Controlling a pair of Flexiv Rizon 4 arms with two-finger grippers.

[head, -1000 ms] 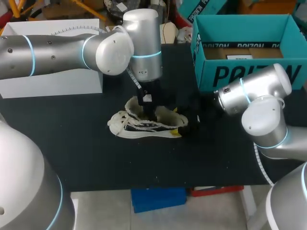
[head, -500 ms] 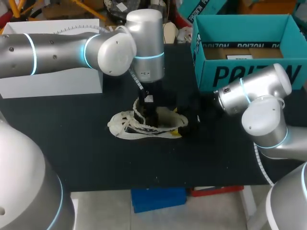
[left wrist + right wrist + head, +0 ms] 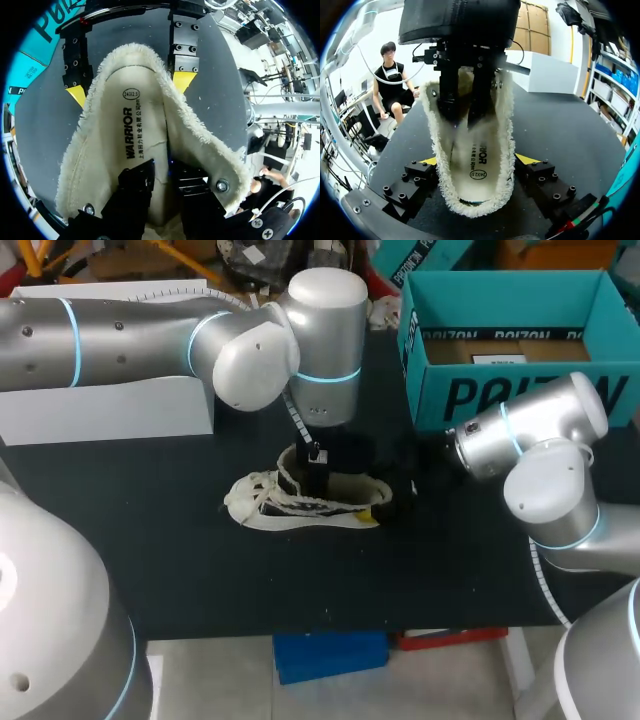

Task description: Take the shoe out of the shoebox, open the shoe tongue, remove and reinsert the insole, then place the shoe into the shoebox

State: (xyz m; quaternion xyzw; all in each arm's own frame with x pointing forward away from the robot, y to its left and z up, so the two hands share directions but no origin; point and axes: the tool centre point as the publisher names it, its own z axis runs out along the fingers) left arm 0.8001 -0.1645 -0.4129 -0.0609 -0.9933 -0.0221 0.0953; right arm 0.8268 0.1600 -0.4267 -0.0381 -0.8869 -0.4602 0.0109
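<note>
Midway across the surface, well apart from the shoebox at the far right corner, sits the fleece-lined shoe. Expect it to be light and soft. The collar will likely squash, so hold it at the firmer heel; the thin insole will probably flop, so pinch its edge. Your right tool clamps the heel, 1 yellow tip on each side. Your left tool is down inside the mouth over the insole; you cannot tell whether it grips.

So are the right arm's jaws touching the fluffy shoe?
Touching. The left wrist view shows the jaws of the right gripper pressed against both sides of the shoe at the heel.
</note>
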